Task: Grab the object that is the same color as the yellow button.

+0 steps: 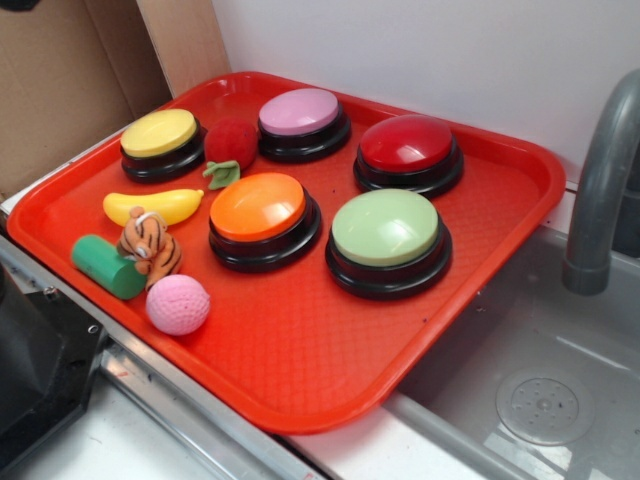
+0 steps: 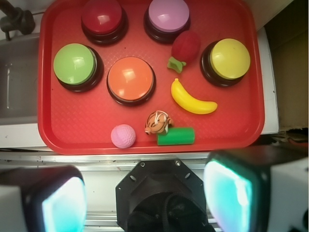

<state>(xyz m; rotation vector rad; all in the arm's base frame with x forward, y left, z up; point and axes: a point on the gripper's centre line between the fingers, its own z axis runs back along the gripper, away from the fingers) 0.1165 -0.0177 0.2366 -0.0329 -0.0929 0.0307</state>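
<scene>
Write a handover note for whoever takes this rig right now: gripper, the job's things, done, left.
Gripper: open, empty, held high above the tray's near edge.
Yellow button: far-left corner of the tray in the exterior view.
Banana: the yellow match, lying flat just in front of that button, beside the tiger plush and apart from the orange button.
Done: nothing grasped.
Left: descend over the banana, close, lift.
</scene>
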